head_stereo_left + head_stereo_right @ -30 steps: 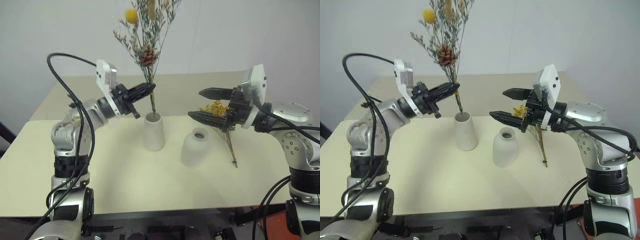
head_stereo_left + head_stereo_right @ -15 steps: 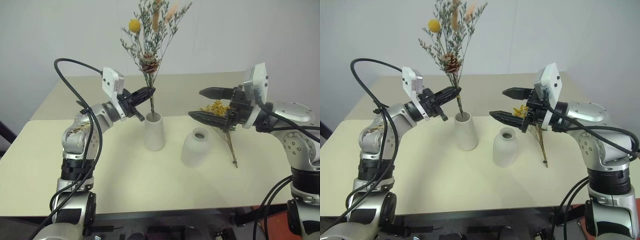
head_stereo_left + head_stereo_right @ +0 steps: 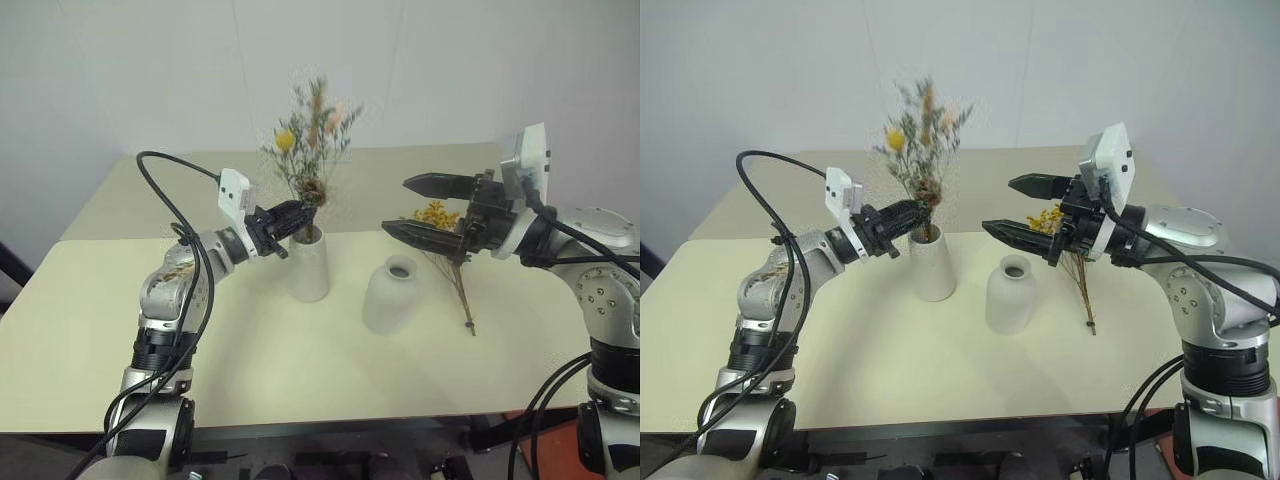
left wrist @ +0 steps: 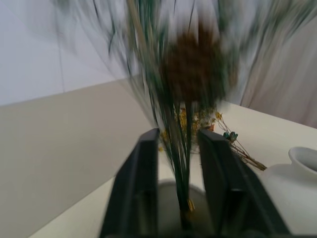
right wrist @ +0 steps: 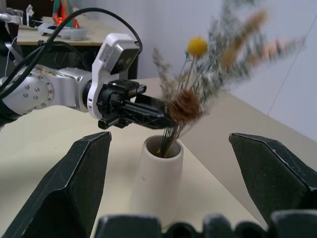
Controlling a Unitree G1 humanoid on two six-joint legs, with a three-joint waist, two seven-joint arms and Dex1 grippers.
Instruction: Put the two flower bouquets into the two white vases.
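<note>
The small mixed bouquet (image 3: 305,140) stands with its stems inside the tall white vase (image 3: 309,265), its pine cone just above the mouth. My left gripper (image 3: 300,213) is at the stems right over the vase mouth. In the left wrist view its fingers (image 4: 141,188) stand apart, with gaps on both sides of the stems (image 4: 181,163). The short rounded vase (image 3: 392,295) sits to the right of the tall one. The yellow-orange bouquet (image 3: 435,215) lies on the table behind it. My right gripper (image 3: 395,205) hovers wide open above the short vase, holding nothing.
Both vases stand on a cream table (image 3: 250,370), with a second tabletop (image 3: 150,190) behind it against a white wall. The yellow bouquet's thin stems (image 3: 462,295) run toward the front right, beside the short vase.
The mixed bouquet has slid down deep into the tall vase. My left gripper came down with it and its fingers parted from the stems. The right arm has kept still.
</note>
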